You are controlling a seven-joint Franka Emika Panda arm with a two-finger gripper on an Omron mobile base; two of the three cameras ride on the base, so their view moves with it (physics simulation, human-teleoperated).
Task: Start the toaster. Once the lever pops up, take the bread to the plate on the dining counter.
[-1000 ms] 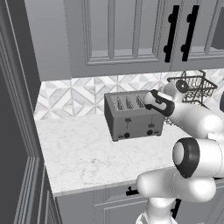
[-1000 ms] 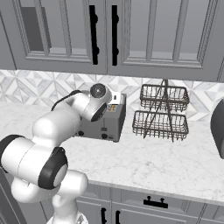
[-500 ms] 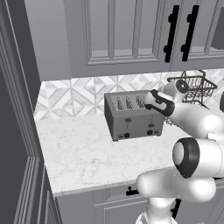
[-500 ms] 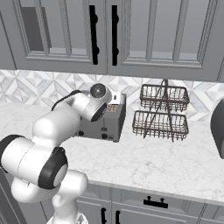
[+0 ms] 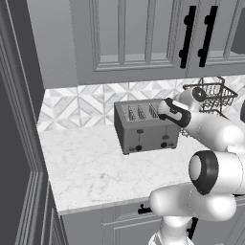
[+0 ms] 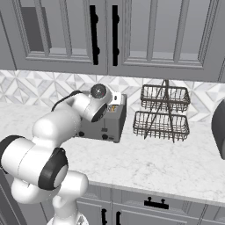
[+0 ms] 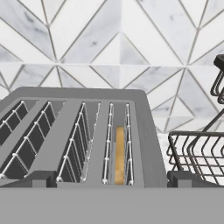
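The grey four-slot toaster (image 5: 143,128) stands on the marble worktop against the tiled backsplash, its two black knobs (image 5: 139,130) on the front face. In the hand view I look down on the toaster (image 7: 83,131) and see the tan bread (image 7: 119,153) sunk in the slot at its right end. The bread (image 6: 113,108) also peeks out beside my hand in the right base view. My gripper (image 7: 113,183) hovers just above the toaster's right end, open, its fingertips (image 7: 43,178) wide apart with nothing between them. The plate and the dining counter are out of view.
A two-tier black wire basket rack (image 6: 165,112) stands right of the toaster, close to my hand (image 5: 174,114). A dark rounded appliance (image 6: 219,129) sits at the far right. Grey wall cabinets (image 5: 143,38) hang overhead. Bare marble worktop (image 5: 86,167) lies in front of the toaster.
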